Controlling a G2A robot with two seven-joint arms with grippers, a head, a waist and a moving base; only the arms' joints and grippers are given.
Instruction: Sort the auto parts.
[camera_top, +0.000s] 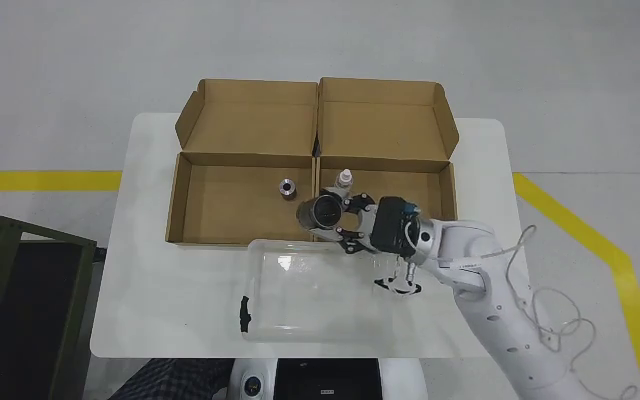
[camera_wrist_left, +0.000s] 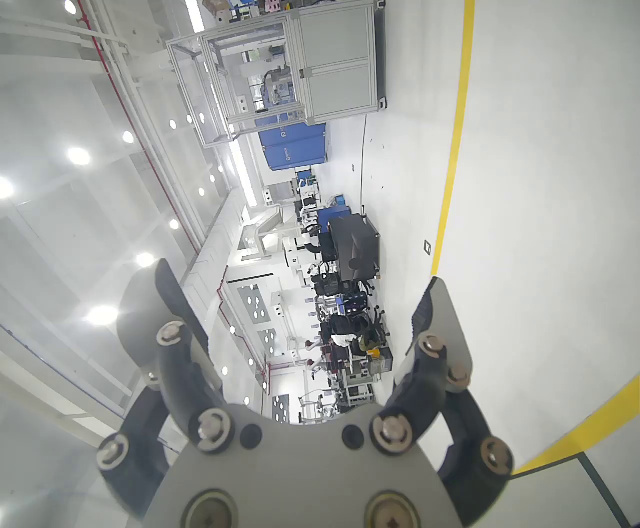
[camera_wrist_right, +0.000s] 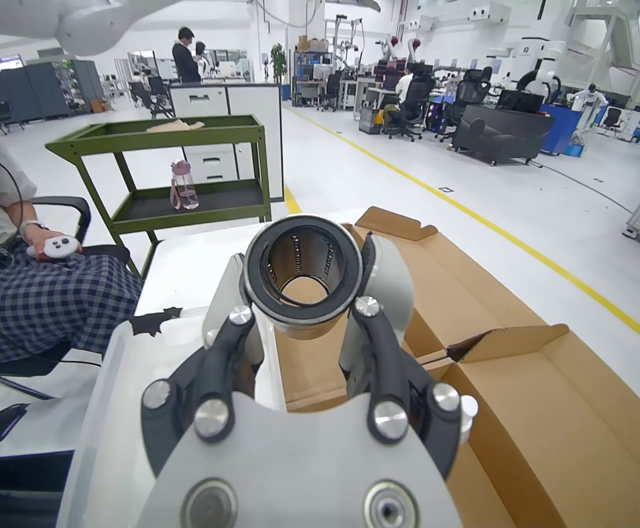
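My right gripper (camera_wrist_right: 305, 295) is clamped on the bearing (camera_wrist_right: 306, 327), above where the two cardboard boxes (camera_top: 230, 205) meet; I'd clear that wall and lower it before releasing — the left gripper (camera_wrist_left: 297, 277) has its fingers apart

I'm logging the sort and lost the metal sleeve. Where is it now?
Top view: the metal sleeve is held in the right gripper above the left box, at its near corner beside the right box, behind the clear bin.
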